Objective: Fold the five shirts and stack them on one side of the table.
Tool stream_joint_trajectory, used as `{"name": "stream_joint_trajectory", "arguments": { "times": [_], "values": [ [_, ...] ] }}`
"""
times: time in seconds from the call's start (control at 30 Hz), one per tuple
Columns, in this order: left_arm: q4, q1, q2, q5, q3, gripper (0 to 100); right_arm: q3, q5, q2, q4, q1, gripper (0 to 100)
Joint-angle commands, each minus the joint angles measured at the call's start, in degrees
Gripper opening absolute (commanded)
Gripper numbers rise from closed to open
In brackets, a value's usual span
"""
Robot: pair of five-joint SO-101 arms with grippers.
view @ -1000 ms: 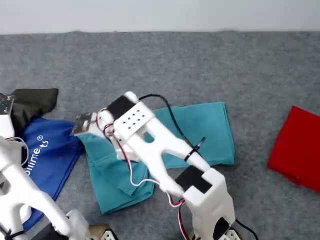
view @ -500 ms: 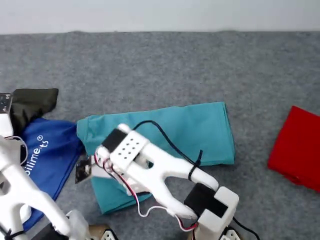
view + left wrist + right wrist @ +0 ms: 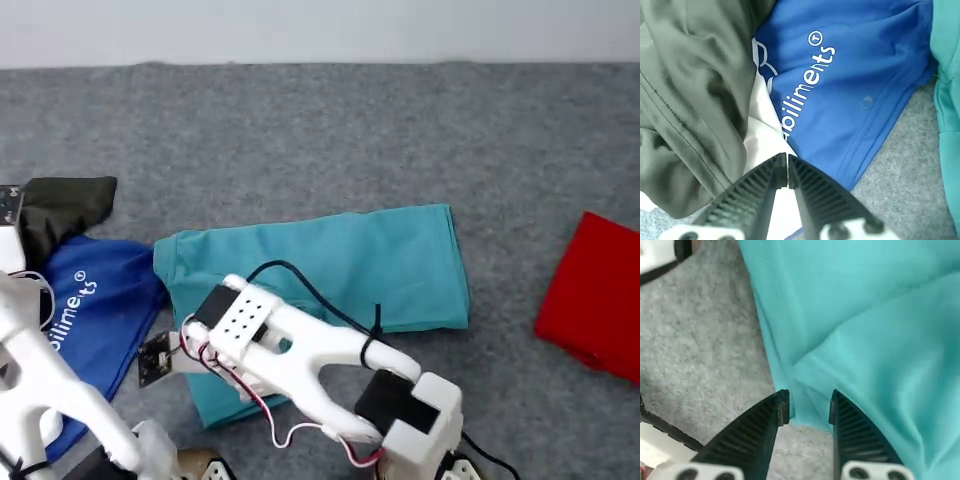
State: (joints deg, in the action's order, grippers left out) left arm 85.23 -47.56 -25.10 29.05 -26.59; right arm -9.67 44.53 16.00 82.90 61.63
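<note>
A teal shirt (image 3: 340, 260) lies spread in the middle of the grey table (image 3: 330, 130). My right arm (image 3: 275, 335) stretches over its front left part. In the right wrist view my right gripper (image 3: 808, 407) is open, its fingertips (image 3: 782, 407) on either side of a folded teal shirt (image 3: 865, 340) edge beside bare table. A blue shirt (image 3: 95, 305) with white print lies at the left, a dark olive shirt (image 3: 65, 205) behind it, and a red shirt (image 3: 595, 295) at the right edge. My left gripper (image 3: 787, 165) is shut just above white fabric (image 3: 762, 142) between the olive shirt (image 3: 690, 90) and the blue shirt (image 3: 855, 75).
My left arm (image 3: 35, 385) rises along the table's left front corner, over the blue shirt. A pale wall runs behind the table's far edge. Bare grey table lies behind the teal shirt and between it and the red shirt.
My right arm has drawn back from the teal shirt's rear left corner toward the front edge, uncovering that corner. The left arm has kept still.
</note>
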Motion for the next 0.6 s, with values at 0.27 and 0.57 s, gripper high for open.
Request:
{"name": "stream_joint_trajectory", "arguments": {
  "times": [0.27, 0.57],
  "values": [
    [-1.1, -0.1, 0.1, 0.4, 0.1, 2, 0.2, -3.5, 2.9, -6.5, 0.1, 5.4],
    [-1.1, -0.1, 0.1, 0.4, 0.1, 2, 1.7, -3.6, 2.1, -5.1, -0.1, 0.9]
  ]
}}
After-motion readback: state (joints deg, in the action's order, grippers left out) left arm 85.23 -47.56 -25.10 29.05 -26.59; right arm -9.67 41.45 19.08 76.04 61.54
